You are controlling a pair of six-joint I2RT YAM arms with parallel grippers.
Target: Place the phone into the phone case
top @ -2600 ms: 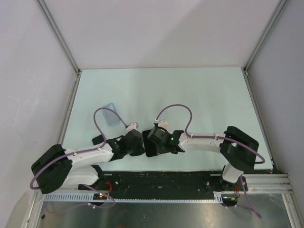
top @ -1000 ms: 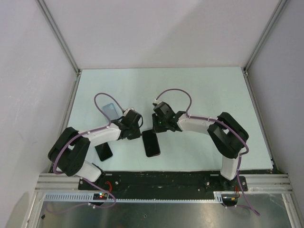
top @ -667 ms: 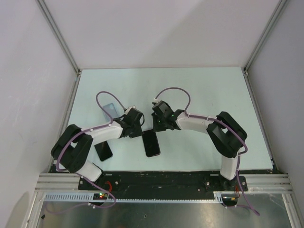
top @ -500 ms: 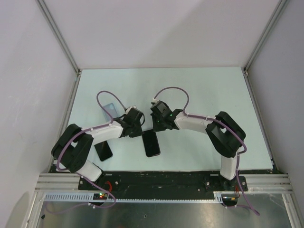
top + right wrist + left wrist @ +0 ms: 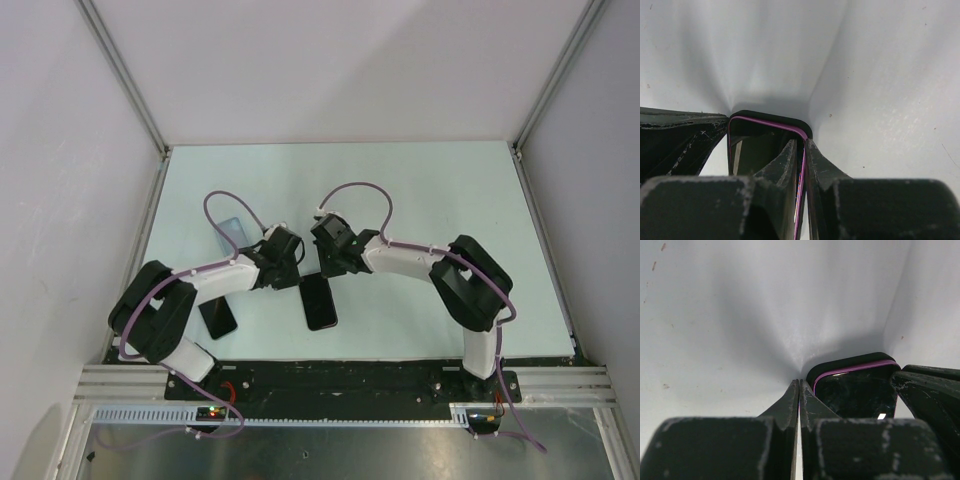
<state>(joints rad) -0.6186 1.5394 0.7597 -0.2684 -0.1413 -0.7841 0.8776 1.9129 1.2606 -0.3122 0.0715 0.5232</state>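
The phone (image 5: 320, 303) is a black slab with a thin purple rim, lying flat near the table's front middle. It also shows in the left wrist view (image 5: 855, 390) and the right wrist view (image 5: 757, 145). My left gripper (image 5: 296, 278) is shut and empty, its tips (image 5: 799, 386) on the table just left of the phone's far corner. My right gripper (image 5: 322, 272) is shut at the phone's far right corner (image 5: 803, 145), one finger over the screen, one outside the rim. The pale-blue phone case (image 5: 231, 231) lies empty at the back left, partly crossed by a cable.
A second plain black slab (image 5: 218, 318) lies by the left arm near the front edge. Purple cables loop above both wrists. Grey walls close the table (image 5: 450, 200) on three sides. The left gripper's finger (image 5: 675, 135) shows beside the phone in the right wrist view.
Both arms have reached out from the near edge to the phone's far end, uncovering the phone and the black slab. In the last second the right gripper edged slightly left.
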